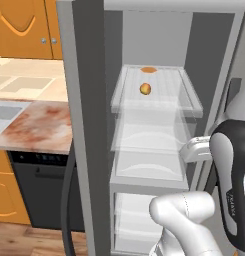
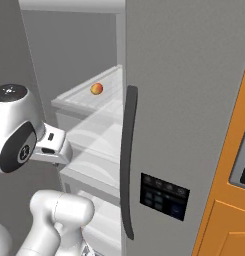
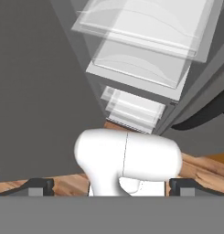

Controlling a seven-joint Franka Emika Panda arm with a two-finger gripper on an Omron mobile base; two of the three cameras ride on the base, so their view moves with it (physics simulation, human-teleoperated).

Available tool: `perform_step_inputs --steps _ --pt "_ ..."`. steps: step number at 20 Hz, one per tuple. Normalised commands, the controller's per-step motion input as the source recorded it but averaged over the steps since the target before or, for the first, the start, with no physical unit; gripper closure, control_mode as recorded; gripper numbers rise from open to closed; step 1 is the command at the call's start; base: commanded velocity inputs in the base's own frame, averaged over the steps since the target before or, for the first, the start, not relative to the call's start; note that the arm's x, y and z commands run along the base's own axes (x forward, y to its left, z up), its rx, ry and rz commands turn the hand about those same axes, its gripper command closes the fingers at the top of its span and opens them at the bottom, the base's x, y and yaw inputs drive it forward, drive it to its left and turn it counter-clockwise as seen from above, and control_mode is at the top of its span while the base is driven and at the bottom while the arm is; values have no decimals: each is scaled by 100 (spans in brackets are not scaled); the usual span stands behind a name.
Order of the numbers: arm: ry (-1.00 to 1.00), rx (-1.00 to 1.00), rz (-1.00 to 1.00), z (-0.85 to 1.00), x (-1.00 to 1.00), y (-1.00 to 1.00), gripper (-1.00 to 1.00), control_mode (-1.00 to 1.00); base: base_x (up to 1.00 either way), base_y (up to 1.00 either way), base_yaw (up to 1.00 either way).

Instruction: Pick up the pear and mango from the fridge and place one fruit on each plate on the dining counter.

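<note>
On fridge (image 1: pixel 89 125) shelf: mango (image 1: pixel 145 89), maybe alone.

Yellow-orange mango (image 1: pixel 145 89) sits on the open fridge's (image 1: pixel 84 125) top glass shelf.

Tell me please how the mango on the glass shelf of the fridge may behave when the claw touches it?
The mango is small, oval and smooth, so a push would probably roll it across the flat glass shelf. Its rounded sides may slip between the fingers unless gripped centrally. It looks light for lifting.
</note>
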Motion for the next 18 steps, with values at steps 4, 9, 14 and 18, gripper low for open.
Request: perform_step_inputs --steps 4,9,14,18 --pt "-10 -3 11 17 0 0 -100 -100 0 0 0" --pt "-16 -11 18 63 0 4 -100 -100 0 0 0" --pt "-26 -2 6 96 37 0 -100 -100 0 0 0" --pt "-8 5 0 36 100 -5 -100 -100 0 0 0"
